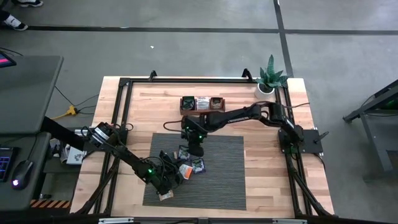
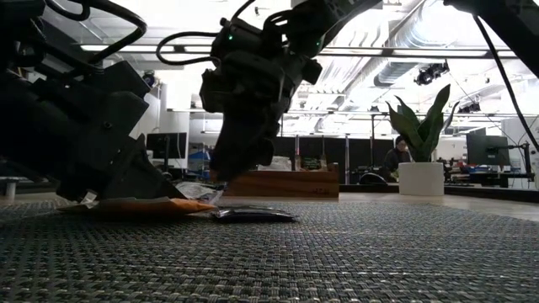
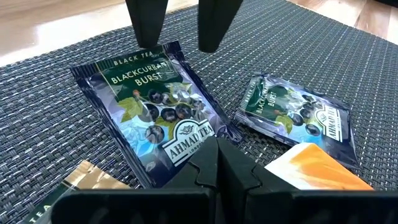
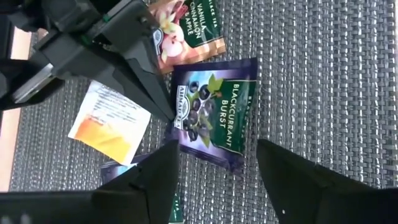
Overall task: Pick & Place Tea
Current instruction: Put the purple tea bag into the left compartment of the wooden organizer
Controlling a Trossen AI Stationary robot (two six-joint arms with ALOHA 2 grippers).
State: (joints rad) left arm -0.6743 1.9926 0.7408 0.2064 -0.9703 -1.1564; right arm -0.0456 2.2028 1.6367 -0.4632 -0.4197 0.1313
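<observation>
right gripper [image 4: 214, 171] jaws wide, straddling Blackcurrant Burst sachet [image 4: 217, 112] mid-mat | left gripper [image 3: 217, 165] closed, tips touching same sachet | mat [image 1: 224, 168]

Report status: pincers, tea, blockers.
Right pincer open, straddling dark blue foil blackcurrant tea sachet on grey woven mat. Left pincer shut, tips touching same sachet's edge, crowding the pick. Orange-white sachet alongside.
</observation>
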